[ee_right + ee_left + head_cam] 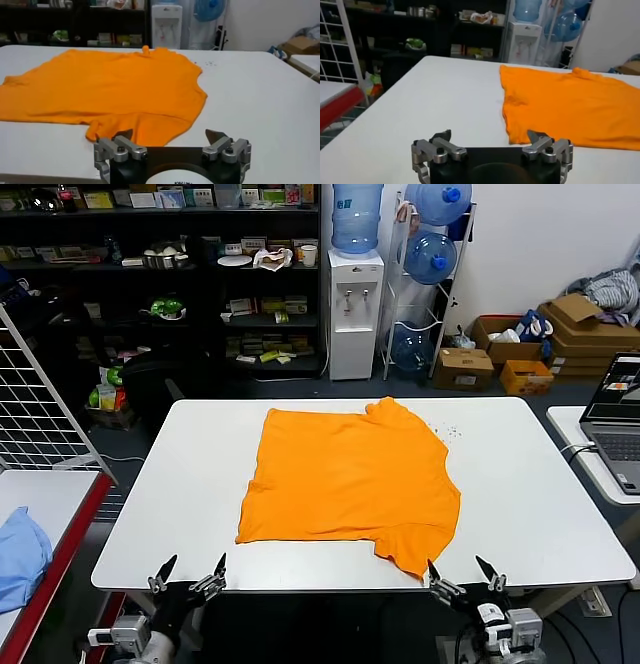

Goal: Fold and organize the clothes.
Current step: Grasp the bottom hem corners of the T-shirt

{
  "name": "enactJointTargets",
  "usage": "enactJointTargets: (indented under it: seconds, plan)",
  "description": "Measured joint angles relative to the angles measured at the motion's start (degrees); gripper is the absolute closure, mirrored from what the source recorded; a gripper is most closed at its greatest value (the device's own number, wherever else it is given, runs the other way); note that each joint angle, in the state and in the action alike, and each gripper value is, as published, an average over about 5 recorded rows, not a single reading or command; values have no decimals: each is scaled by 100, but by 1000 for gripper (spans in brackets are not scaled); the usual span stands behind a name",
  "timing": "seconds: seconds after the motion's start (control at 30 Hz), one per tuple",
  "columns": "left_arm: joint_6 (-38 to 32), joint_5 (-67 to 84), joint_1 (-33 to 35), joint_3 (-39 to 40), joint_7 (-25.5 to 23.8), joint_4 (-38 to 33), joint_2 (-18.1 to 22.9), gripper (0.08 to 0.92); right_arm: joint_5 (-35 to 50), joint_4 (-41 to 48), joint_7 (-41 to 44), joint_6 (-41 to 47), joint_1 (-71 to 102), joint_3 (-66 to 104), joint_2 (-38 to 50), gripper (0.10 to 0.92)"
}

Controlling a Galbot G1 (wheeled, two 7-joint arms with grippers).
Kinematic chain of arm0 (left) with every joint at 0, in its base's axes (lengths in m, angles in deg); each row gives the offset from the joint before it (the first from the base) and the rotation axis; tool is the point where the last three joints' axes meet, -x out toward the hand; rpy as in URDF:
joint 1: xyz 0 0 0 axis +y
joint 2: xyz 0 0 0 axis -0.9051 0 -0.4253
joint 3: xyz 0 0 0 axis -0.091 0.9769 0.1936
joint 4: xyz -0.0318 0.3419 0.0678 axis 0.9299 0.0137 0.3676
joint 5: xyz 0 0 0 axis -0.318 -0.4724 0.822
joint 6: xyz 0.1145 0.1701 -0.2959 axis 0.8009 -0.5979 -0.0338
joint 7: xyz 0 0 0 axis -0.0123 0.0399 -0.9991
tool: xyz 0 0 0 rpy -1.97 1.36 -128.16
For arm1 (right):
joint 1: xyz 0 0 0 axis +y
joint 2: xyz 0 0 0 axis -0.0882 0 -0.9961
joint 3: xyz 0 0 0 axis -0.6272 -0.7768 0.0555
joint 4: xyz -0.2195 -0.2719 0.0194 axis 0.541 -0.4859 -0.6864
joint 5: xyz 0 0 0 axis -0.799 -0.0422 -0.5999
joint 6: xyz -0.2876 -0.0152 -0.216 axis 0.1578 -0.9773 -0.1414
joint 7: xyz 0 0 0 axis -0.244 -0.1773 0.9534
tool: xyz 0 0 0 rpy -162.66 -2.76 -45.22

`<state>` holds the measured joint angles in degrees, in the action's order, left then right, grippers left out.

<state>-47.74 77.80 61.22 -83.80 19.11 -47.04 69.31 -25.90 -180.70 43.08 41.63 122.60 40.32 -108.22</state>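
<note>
The orange T-shirt (350, 479) lies spread flat on the white table (200, 484), plain side up, with no lettering showing. One sleeve hangs toward the near edge at the right. It also shows in the left wrist view (570, 105) and the right wrist view (110, 90). My left gripper (190, 569) is open and empty at the table's near edge, left of the shirt; it also shows in the left wrist view (490, 137). My right gripper (460, 572) is open and empty at the near edge by the shirt's near-right sleeve; it also shows in the right wrist view (170, 136).
A second table at the left holds a light blue cloth (20, 554). A laptop (620, 414) sits on a table at the right. Shelves (160, 274), a water dispenser (355, 304) and cardboard boxes (520, 354) stand behind the table.
</note>
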Motion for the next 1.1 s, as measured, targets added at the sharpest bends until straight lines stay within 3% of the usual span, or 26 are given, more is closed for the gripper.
enactJointTargets:
  seconds: [0.57, 0.7, 1.1]
  plan:
    - [189, 56, -1244, 795, 86, 804, 279, 80, -227, 489, -261, 267, -567, -671, -432, 105]
    - [203, 52, -1377, 898, 104, 909, 331, 116, -276, 525, -306, 293, -607, -750, -467, 124]
    - [282, 9, -1581, 1135, 156, 1140, 430, 447, -327, 509, -371, 299, -602, -837, -474, 448]
